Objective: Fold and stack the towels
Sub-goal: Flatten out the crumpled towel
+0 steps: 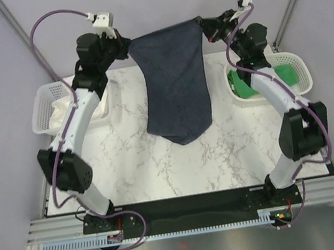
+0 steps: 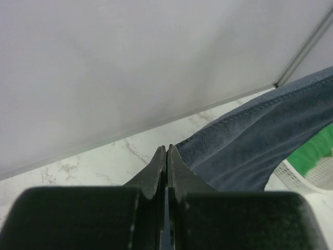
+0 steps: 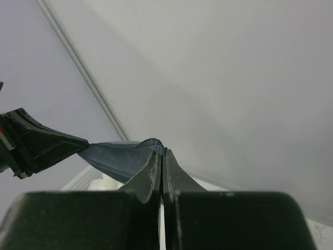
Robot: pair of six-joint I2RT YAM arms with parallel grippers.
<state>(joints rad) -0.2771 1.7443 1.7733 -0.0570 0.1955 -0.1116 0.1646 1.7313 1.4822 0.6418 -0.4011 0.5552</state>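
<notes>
Navy towel (image 1: 175, 86) hangs over far tabletop (image 1: 135, 161), top corners pinched tight in left fingers (image 2: 155, 169) and right fingers (image 3: 148, 174). Soft, limp, probably light; corners look the best hold.

The navy towel (image 1: 174, 86) hangs spread by its top corners, its lower end drooping to a point. The green towel (image 1: 285, 74) lies crumpled in the right basket (image 1: 306, 76); the cream towel (image 1: 64, 112), seemingly bunched, fills the left basket (image 1: 40, 119).
</notes>
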